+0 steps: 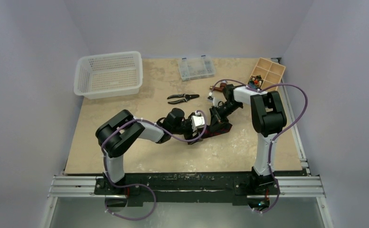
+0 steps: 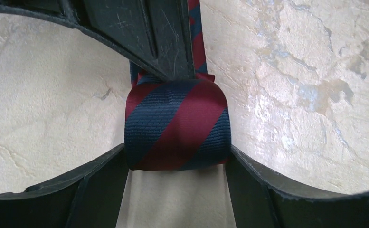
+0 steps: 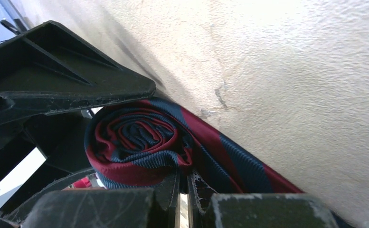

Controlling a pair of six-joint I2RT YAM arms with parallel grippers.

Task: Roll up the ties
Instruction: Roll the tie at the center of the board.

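Note:
The tie [image 2: 177,126], navy with dark red stripes, is wound into a tight roll on the table. In the left wrist view my left gripper [image 2: 177,153] is open, one fingertip [image 2: 111,164] at each end of the roll, which does not look squeezed. The right gripper [image 3: 186,178] is shut on the tie, pinching fabric at the roll's outer edge [image 3: 139,142]. Its dark fingers [image 2: 165,42] press on the roll from above, and the tie's loose strip [image 3: 249,164] runs away flat. From above, both grippers [image 1: 202,126] [image 1: 217,119] meet over the dark tie [image 1: 222,129] at mid-table.
Black-handled pliers [image 1: 182,98] lie just behind the grippers. A white mesh basket [image 1: 108,73] stands at the back left, a clear plastic box [image 1: 196,68] at the back middle and a wooden divided tray [image 1: 267,73] at the back right.

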